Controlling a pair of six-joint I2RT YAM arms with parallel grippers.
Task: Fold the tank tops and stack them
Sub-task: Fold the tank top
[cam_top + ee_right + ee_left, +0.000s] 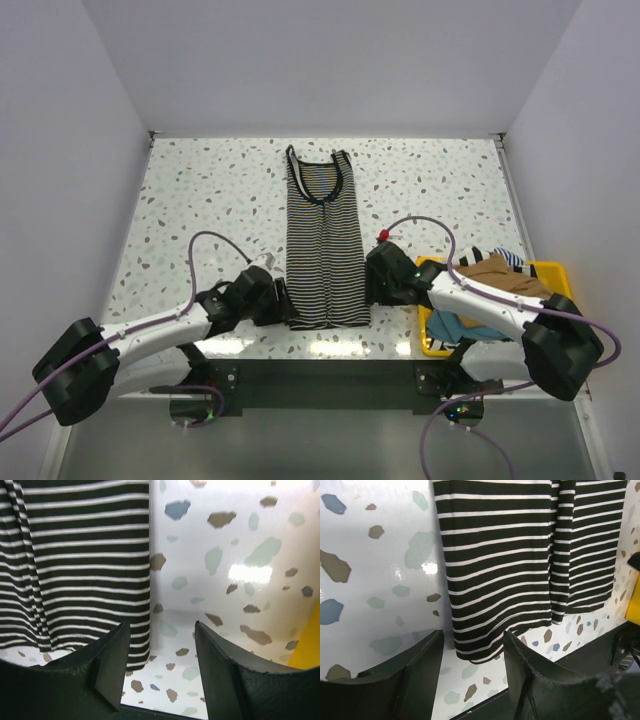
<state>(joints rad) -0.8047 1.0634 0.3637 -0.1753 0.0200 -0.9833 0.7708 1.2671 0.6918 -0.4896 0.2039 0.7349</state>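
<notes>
A tank top with thin black-and-white stripes (pixel 325 250) lies flat mid-table, folded lengthwise into a narrow strip with its neckline at the far end. My left gripper (pixel 283 303) sits at its near left corner. In the left wrist view this gripper (pixel 472 641) is open, and the striped hem corner (pixel 475 647) lies on the table between the fingers (pixel 415 670). My right gripper (pixel 372 282) is beside the near right edge, open (pixel 160 630), the striped cloth's edge between its fingers. A tan-brown tank top (pixel 500 275) lies in the basket.
A yellow basket (pixel 545 266) stands at the near right, beneath the right arm, holding the tan-brown top, a teal one (pixel 455 328) and a broad-striped one (pixel 505 257). The table's near edge (pixel 320 338) runs just behind both grippers. White walls enclose the table on three sides.
</notes>
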